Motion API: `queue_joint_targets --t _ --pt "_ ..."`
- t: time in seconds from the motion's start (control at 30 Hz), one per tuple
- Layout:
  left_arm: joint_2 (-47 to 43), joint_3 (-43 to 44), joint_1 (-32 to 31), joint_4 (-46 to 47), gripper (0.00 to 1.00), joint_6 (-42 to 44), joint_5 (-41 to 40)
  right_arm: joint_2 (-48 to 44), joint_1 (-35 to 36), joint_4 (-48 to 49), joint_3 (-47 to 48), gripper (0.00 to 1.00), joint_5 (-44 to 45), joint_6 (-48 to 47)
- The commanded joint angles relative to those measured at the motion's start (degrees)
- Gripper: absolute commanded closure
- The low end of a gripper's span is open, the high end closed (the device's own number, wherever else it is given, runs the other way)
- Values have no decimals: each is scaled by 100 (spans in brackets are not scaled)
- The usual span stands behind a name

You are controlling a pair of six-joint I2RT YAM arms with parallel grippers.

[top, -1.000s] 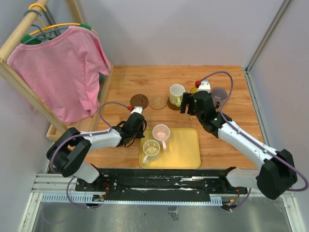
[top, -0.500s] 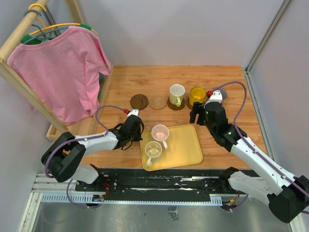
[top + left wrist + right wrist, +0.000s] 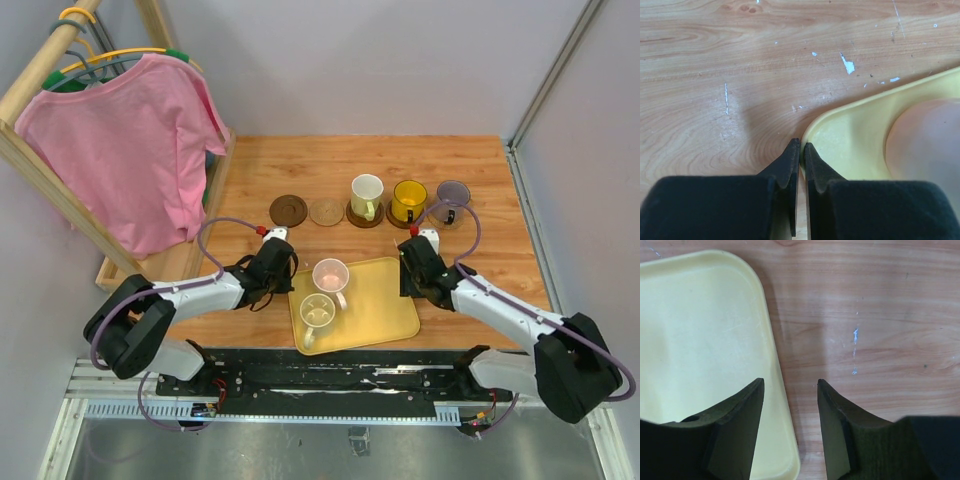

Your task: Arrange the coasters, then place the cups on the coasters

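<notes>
- The step in hand looks like straightening the tray. The cream cup (image 3: 366,194), yellow cup (image 3: 408,200) and grey-purple cup (image 3: 453,196) already stand on coasters in the upper-middle row. The pink cup (image 3: 332,273) and white-green cup (image 3: 316,311) sit on the tray (image 3: 380,310) at lower centre.
- The left end effector (image 3: 800,146) is pressed almost together at the tray's corner; I cannot tell whether it nips the rim. The right end effector (image 3: 790,384) is spread across the tray's opposite edge.
- Next, the right end effector likely closes on the tray's edge to straighten the tray. Both cups must stay on it, and the worktop (image 3: 250,170) is bare beside it.

Fig., top view as I see it. Far row, L to R: coaster 1 (image 3: 288,210), coaster 2 (image 3: 326,212), then cup A (image 3: 367,193) on coaster 3 (image 3: 355,220), cup B (image 3: 409,198) on coaster 4 (image 3: 398,223), cup C (image 3: 454,192) on coaster 5 (image 3: 463,218). Nearer, ctr: tray (image 3: 380,305), w/ cup D (image 3: 333,272) (far) & cup E (image 3: 317,311) (near) in its L half.
</notes>
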Motion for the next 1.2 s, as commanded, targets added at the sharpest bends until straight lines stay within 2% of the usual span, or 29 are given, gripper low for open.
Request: queue_joint_targets --t 0.0,0.23,0.5,0.83,1.07,1.1,1.17 --pt "4 -162 33 -977 91 173 75 252 84 199 -27 52 -71 210" --pt "-111 -246 28 -945 90 142 68 706 -33 486 -158 63 -335 268" --pt "-147 -210 33 -865 83 138 -11 502 -26 300 -342 99 -726 428" --pt "-39 -105 33 -712 81 168 -44 -477 358 -663 -569 99 -616 915" --pt "53 -72 33 -673 81 209 -116 -705 589 -1041 -559 99 -565 1181" --pt "48 -65 33 -662 81 209 -125 -716 619 -1096 -532 95 -505 1199" --pt "-5 -52 33 -651 74 209 -151 -733 687 -1258 -401 78 -323 1187"
